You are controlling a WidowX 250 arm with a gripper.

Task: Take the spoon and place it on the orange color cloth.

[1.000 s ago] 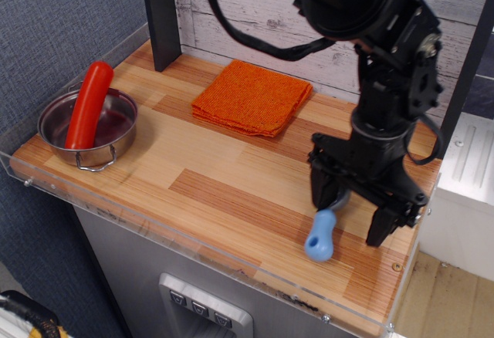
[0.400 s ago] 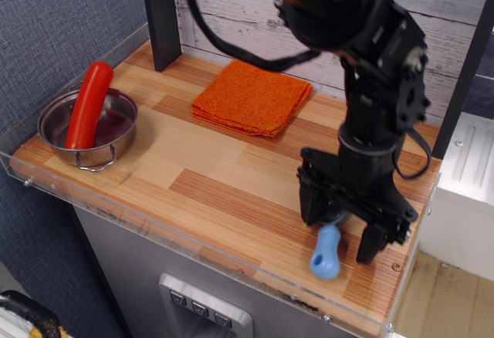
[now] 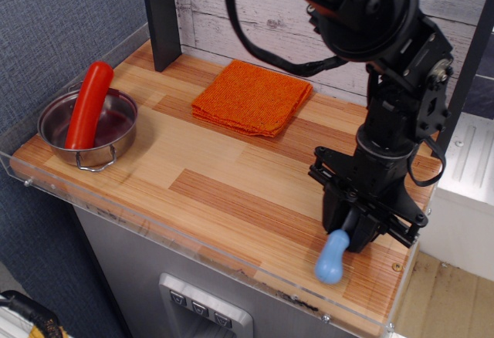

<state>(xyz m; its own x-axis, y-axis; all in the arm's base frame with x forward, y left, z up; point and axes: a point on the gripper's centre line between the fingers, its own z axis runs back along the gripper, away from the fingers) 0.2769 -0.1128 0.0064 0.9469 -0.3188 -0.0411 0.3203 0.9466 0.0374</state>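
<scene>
The gripper stood at the near right of the table, its fingers pinched on the spoon (only the blue handle showed, poking toward the near edge). The cloth lay flat at the far middle, well apart from the spoon.

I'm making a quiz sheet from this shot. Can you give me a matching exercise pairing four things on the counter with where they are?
Things:
1. spoon
2. cloth
3. red sausage
4. pot

Places:
A. at the back, near the plank wall
B. lying in the pot, tip over its rim
C. front right, handle between the gripper's jaws
D. on the left end of the counter

Pairs: 1-C, 2-A, 3-B, 4-D
</scene>
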